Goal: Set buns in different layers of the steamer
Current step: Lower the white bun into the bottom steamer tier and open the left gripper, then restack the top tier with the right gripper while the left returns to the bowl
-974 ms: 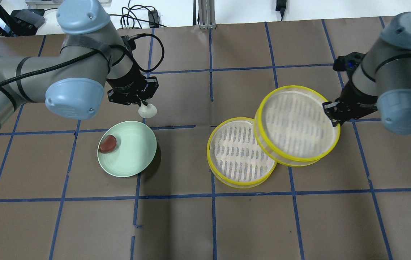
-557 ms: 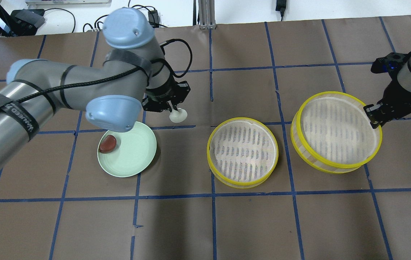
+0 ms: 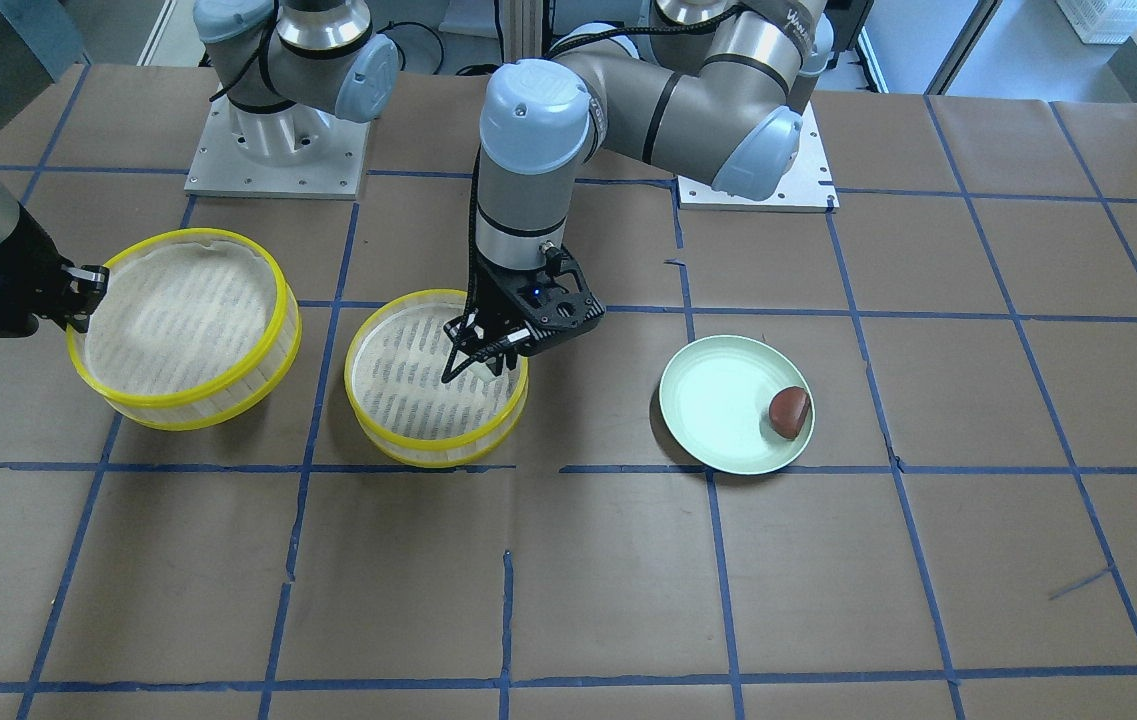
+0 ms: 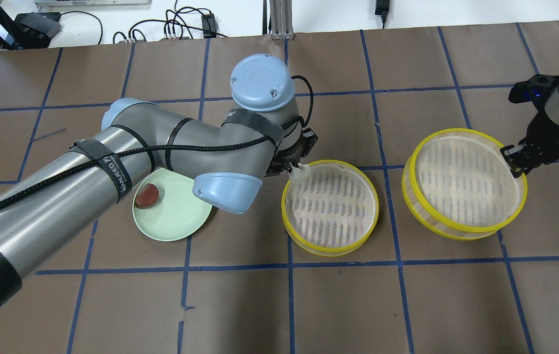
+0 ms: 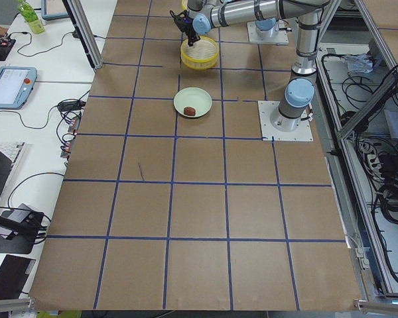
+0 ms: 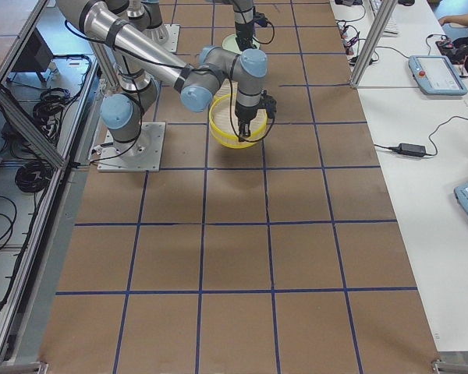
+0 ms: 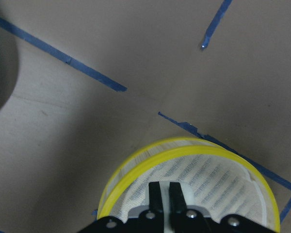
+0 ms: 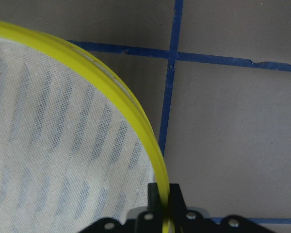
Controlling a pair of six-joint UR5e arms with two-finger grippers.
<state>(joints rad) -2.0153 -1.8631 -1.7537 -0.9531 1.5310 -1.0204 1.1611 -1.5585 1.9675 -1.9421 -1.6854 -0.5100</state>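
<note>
Pinching the white bun [image 4: 302, 173] between the jaws of the left gripper [image 4: 298, 170], just above the far-left edge of the first steamer tray [image 4: 331, 250], a tray lying flat on the table [image 4: 338, 305]. Probably held at this height to pass over the yellow rim before going down to the white floor. Not yet released, and not yet touching the floor as far as visible.

With the right gripper [image 8: 164, 193], clamping the yellow rim of the second tray [image 8: 128, 107], one jaw inside the rim and one outside. Held well apart from the first tray, apparently to leave that one open from above for the bun. A little tilted in the overhead view. Not possible to tell whether resting on the table by one edge or fully lifted.

On the pale green plate [image 4: 181, 209], near its left side in the overhead view, the brown bun [image 4: 147, 195], untouched. In my judgement, meant for the second tray afterwards.

In the left wrist view, the white bun partly hidden behind two fingers close together over the tray floor. In the front view, also hidden behind the fingers. Most of the right arm cut off at the frame edge in the overhead view. Both side views too distant for any detail of jaws or white bun.
</note>
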